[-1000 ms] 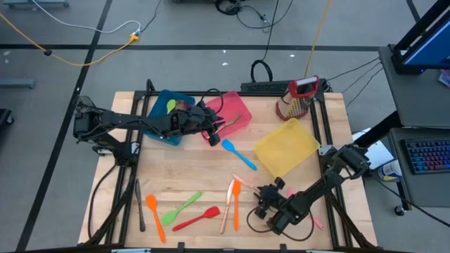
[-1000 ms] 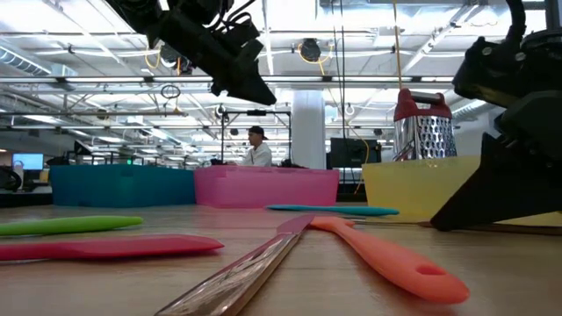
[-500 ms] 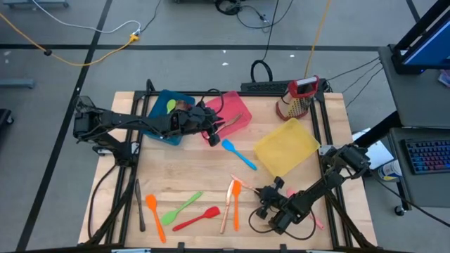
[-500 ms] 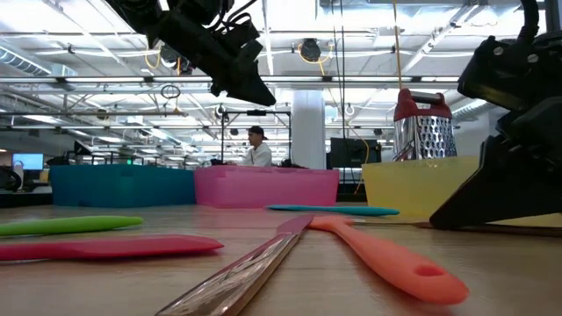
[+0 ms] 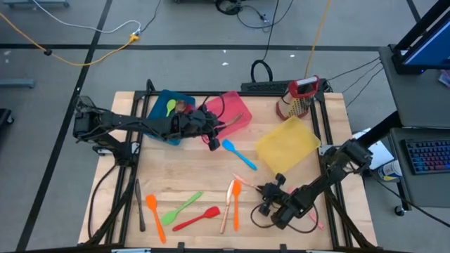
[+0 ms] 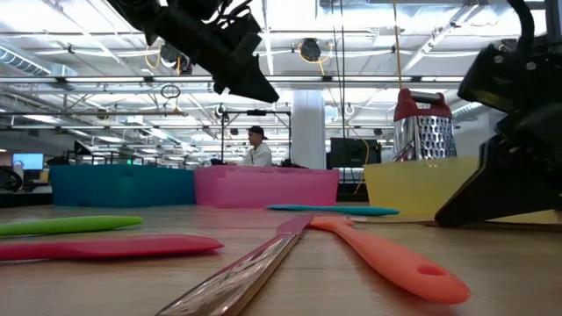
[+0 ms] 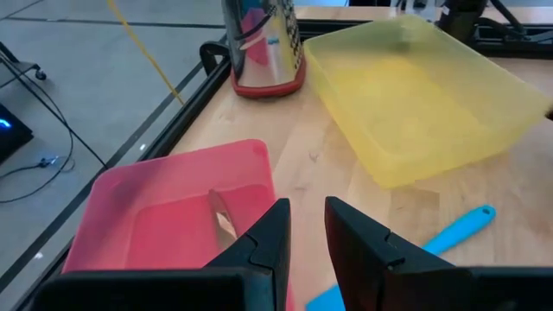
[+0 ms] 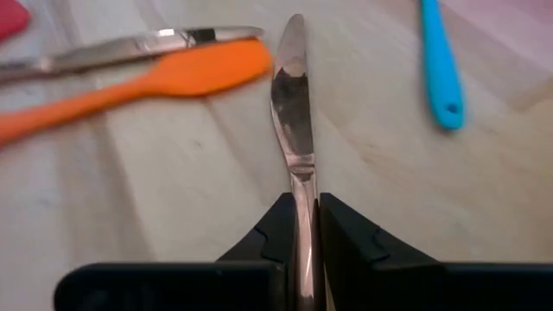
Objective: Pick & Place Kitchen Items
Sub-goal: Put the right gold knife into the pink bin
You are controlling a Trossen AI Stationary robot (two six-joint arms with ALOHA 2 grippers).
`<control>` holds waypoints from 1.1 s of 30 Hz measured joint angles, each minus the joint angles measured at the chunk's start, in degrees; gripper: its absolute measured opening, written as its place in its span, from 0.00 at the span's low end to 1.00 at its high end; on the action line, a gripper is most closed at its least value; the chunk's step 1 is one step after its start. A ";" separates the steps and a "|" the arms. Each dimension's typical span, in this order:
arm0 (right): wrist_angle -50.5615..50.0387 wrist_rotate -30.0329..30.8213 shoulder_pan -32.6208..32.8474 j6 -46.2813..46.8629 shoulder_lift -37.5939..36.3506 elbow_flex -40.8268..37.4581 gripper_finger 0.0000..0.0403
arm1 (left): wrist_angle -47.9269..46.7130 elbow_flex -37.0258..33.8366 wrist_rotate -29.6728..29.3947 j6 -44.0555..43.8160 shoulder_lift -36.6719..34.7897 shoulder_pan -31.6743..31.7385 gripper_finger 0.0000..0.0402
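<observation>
Near the table's front right, my right gripper (image 5: pixel 264 198) (image 8: pixel 301 200) is shut on a copper knife (image 8: pixel 292 95), whose blade points toward the table's left. My left gripper (image 5: pixel 213 143) (image 7: pixel 308 207) hovers at the near edge of the pink bin (image 7: pixel 173 203), its fingers a narrow gap apart with nothing between them. A copper utensil (image 7: pixel 221 216) lies inside that bin. A blue spatula (image 5: pixel 239 154) lies flat on the wood just right of the left gripper. My right gripper pinches the copper knife between its two fingers where the blade narrows into the handle (image 8: pixel 302 183). The fingers lie along the knife, and the blade sticks out straight ahead of them, over the wood. Whether the knife is clear of the table I cannot tell.
Orange spatulas (image 5: pixel 235 204) (image 5: pixel 155 214), a copper utensil (image 5: pixel 226 205), a green spoon (image 5: pixel 181 208), a red spatula (image 5: pixel 197 219) and a black utensil (image 5: pixel 139 204) lie near the front edge. Blue bin (image 5: pixel 160 126), yellow bin (image 5: pixel 287 144) and grater (image 5: pixel 299 97) stand at the back.
My right arm has risen a little, its gripper staying at the knife. Nothing else has visibly moved.
</observation>
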 joint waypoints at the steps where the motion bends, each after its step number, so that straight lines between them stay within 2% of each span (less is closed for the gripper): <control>1: 0.02 0.07 -0.31 -0.82 -0.70 -0.01 0.07 | 0.00 0.00 0.00 0.00 -0.01 -0.13 0.20; 7: -1.12 -0.06 -2.05 -5.54 -4.76 -0.23 0.07 | 0.00 0.00 -0.02 0.00 -0.02 -1.07 0.20; 20: 0.22 1.49 -3.01 -8.34 -11.63 -0.04 0.07 | 0.01 0.00 -0.20 -0.01 -0.01 -1.45 0.20; 33: 0.78 0.18 -9.65 -21.08 -18.48 0.05 0.07 | 0.04 0.00 -0.14 -0.04 -0.01 -3.50 0.20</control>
